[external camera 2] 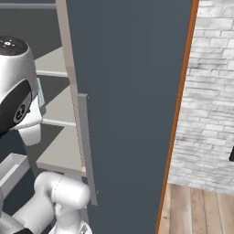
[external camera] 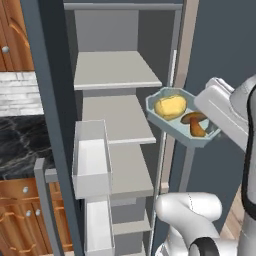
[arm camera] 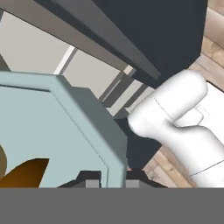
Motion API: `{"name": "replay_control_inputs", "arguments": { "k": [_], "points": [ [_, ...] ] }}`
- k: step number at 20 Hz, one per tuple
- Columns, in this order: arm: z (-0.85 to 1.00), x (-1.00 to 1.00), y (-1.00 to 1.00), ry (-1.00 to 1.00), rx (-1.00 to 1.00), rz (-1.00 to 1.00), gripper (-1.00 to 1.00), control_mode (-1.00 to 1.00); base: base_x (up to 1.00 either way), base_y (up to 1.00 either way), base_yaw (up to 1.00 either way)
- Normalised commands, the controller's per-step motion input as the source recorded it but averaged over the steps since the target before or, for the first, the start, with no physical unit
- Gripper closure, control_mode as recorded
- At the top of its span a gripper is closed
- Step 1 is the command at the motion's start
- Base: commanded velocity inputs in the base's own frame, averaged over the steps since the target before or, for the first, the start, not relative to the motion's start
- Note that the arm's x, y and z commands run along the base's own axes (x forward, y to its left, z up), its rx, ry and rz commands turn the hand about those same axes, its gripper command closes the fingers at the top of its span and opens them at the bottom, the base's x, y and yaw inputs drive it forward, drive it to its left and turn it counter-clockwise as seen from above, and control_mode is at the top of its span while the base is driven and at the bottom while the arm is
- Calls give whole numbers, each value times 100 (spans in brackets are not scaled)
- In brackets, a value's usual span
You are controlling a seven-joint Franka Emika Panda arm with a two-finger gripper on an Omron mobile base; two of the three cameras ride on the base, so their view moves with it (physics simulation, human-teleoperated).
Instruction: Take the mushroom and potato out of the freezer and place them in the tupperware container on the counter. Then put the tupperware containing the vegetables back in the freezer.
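On my left base view the counter (external camera: 17, 137) sits at the far left, then the open freezer (external camera: 115, 75) with its pale shelves, and just off the right edge of the second shelf I have the tupperware container (external camera: 156, 101) held in the air, tilted. Inside it the potato (external camera: 170, 107) lies to the left and the mushroom (external camera: 196, 123) to the right. My gripper (arm camera: 110, 180) is clamped on the container's rim at its right end.
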Motion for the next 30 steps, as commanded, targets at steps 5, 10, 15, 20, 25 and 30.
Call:
{"name": "replay_control_inputs", "arguments": {
  "k": [5, 10, 15, 20, 25, 30],
  "points": [
    [30, 72, 56, -17, 0, -28, 100, -100, 0, 0, 0],
    [18, 95, 33, -10, 0, -19, 100, -100, 0, 0, 0],
    [0, 100, 18, -8, 0, -9, 100, -100, 0, 0, 0],
    [0, 100, 21, -5, 0, -3, 100, -100, 0, 0, 0],
    [0, 100, 5, 0, 0, -2, 100, -100, 0, 0, 0],
    [0, 99, 6, 0, 0, -5, 100, -100, 0, 0, 0]
  ]
}}
